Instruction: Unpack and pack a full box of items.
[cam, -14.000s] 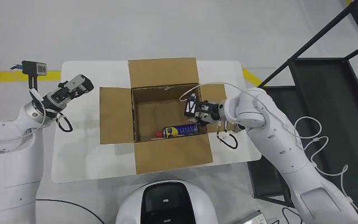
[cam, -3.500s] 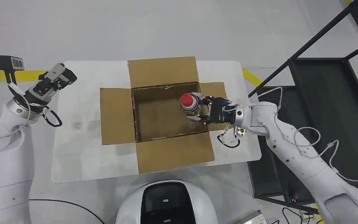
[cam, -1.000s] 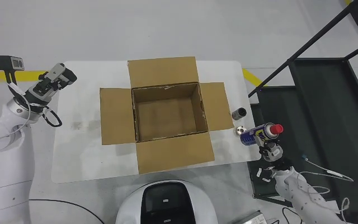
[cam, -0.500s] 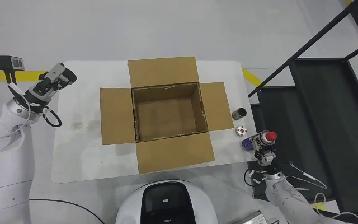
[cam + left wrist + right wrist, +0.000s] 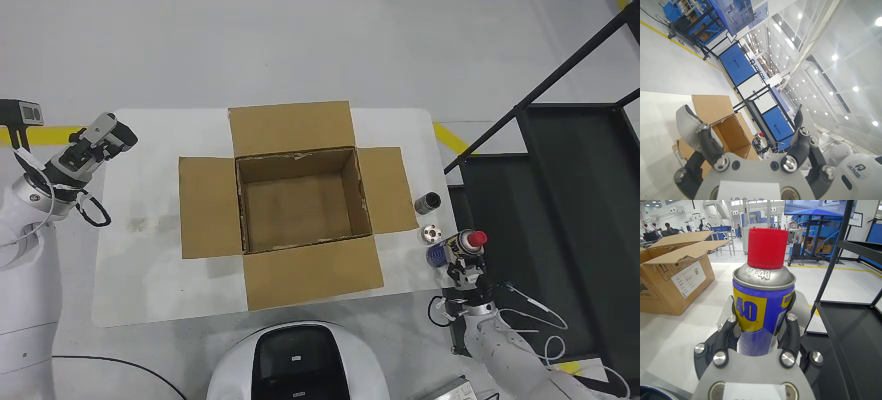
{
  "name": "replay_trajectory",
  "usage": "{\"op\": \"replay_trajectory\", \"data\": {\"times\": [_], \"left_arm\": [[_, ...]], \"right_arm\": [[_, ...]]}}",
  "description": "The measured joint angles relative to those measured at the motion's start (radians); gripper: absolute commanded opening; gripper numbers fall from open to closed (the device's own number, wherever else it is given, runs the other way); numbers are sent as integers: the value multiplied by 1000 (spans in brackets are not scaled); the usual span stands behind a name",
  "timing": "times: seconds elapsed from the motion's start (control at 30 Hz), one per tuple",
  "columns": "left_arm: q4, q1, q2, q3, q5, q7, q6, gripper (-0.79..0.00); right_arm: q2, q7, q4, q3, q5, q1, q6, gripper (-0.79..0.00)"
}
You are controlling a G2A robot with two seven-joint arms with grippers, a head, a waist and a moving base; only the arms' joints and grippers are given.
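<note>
Right gripper (image 5: 461,264) (image 5: 763,311): closed on the spray can (image 5: 443,252) (image 5: 753,306). My two fingers clamp the blue and yellow body from opposite sides, below the silver shoulder. The red cap (image 5: 477,238) (image 5: 767,248) is on and points upward.

Position of the spray can: at the right edge of the table (image 5: 150,270), near the front right corner, well apart from the cardboard box (image 5: 208,205) (image 5: 668,275). I cannot tell whether its base touches the table surface.

Left gripper (image 5: 108,130) (image 5: 743,115): fingers spread wide with nothing between them. It sits above the far left corner of the table, well apart from the box, and its camera looks across the box (image 5: 730,128) toward my other arm.

Cardboard box: stands in the middle of the table with all four flaps folded outward. A white label is on the side wall that faces my right wrist.

Other items on the table, to the right of the box:
- a small dark cylinder (image 5: 428,202), just beside the right flap;
- a small silver round part (image 5: 431,233), between the dark cylinder and the spray can, close to the can.

A black metal rack (image 5: 560,200) (image 5: 848,332) stands just beyond the right edge of the table.
</note>
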Motion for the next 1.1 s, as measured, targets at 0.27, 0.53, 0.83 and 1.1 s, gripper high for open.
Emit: {"op": "replay_trajectory", "data": {"times": [0.27, 0.53, 0.83, 1.1], "left_arm": [[0, 0, 0, 0, 0, 0, 0, 0], [0, 0, 0, 0, 0, 0, 0, 0], [0, 0, 0, 0, 0, 0, 0, 0], [0, 0, 0, 0, 0, 0, 0, 0]], "right_arm": [[-12, 13, 28, 3, 6, 15, -13, 0], [10, 43, -41, 44, 45, -53, -43, 0], [37, 105, -53, 64, 6, -89, -105, 0], [28, 127, -35, 77, 10, -25, -127, 0]]}}
